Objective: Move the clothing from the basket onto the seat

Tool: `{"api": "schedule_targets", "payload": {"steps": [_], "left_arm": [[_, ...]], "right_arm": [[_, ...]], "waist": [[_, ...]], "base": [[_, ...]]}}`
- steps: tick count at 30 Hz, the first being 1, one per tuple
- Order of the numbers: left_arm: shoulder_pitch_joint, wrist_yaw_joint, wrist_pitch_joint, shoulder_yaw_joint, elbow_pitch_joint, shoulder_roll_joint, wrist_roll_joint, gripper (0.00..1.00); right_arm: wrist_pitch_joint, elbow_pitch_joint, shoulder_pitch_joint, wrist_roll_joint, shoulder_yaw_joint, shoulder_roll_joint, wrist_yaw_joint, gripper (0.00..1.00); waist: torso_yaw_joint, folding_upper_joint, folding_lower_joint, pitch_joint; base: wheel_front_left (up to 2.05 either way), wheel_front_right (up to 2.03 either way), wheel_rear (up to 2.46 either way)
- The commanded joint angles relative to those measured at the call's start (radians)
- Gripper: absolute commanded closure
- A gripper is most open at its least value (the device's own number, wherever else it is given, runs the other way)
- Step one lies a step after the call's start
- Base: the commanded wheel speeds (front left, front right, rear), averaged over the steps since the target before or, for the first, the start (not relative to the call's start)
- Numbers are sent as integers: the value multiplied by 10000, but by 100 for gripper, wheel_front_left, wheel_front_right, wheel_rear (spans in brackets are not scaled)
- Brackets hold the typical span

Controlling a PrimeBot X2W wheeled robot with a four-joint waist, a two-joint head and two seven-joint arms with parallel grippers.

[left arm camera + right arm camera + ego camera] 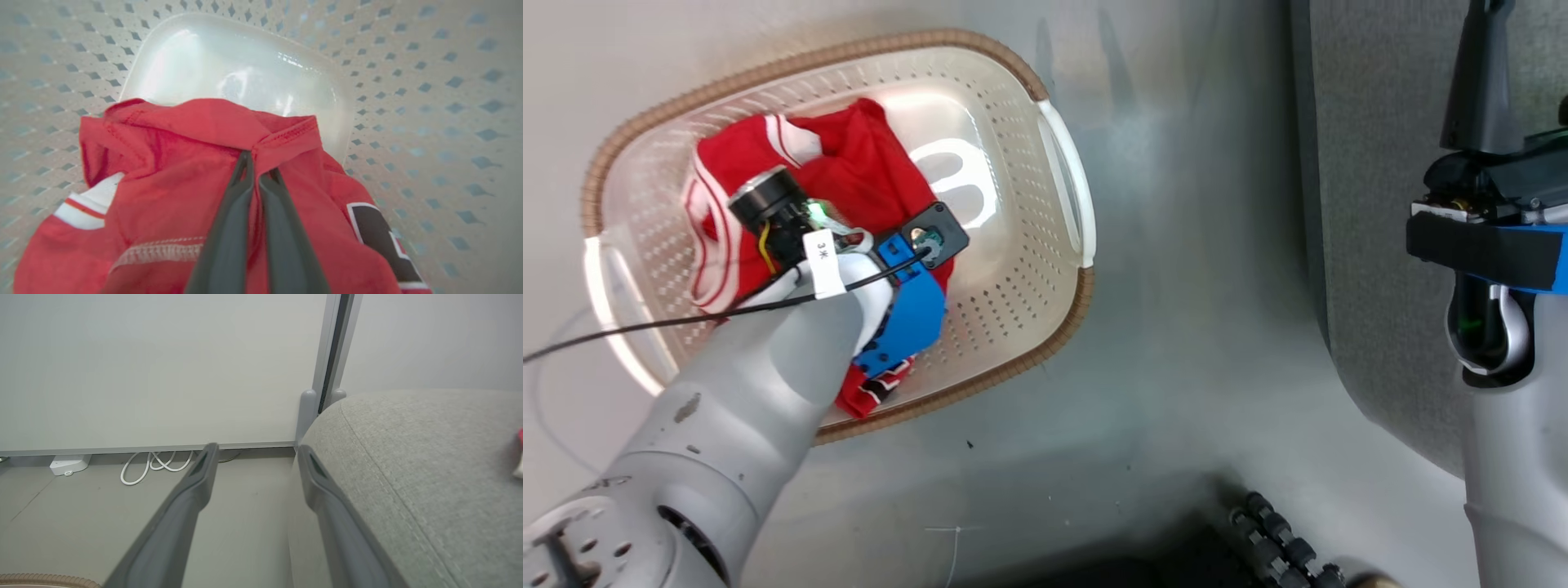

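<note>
- Here, at left, the basket (1013, 278) holds the clothing (866, 171); the left gripper (258, 165) pinches a red fold, though in the head view its wrist hides the fingers.
- Right, the right gripper (256, 451) stands spread at the seat's (408, 457) edge, its tips cut off in the head view.

The left arm (743, 384) is being extended forward and down, its pale forearm slanting up the head view. The left gripper (257, 159) is being held closed, its two dark fingers (229, 228) being pressed together on a fold of the clothing (171, 196). The right arm (1503, 457) is being held upright at the right edge, and the right gripper (255, 451) is being held with its fingers spread apart.
</note>
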Motion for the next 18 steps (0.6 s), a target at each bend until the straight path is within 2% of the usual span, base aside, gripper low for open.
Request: {"api": "schedule_targets", "payload": {"steps": [1,8,18], "left_arm": [[191,13,-82,45,-7,-32,-105,100],[542,13,-910,272,-315,-447,-826,100],[1233,120,-2106,624,-1260,-539,-1757,100]], "right_arm": [[0,15,128,-16,-34,-39,-3,0],[0,211,559,-96,-211,-178,-3,0],[0,531,1351,-177,-499,-400,-4,0]], "waist": [[172,-1,1,-263],[614,-1,1,-1365],[1206,-1,1,-3169]], "base": [[0,0,0],[0,0,0],[0,0,0]]}}
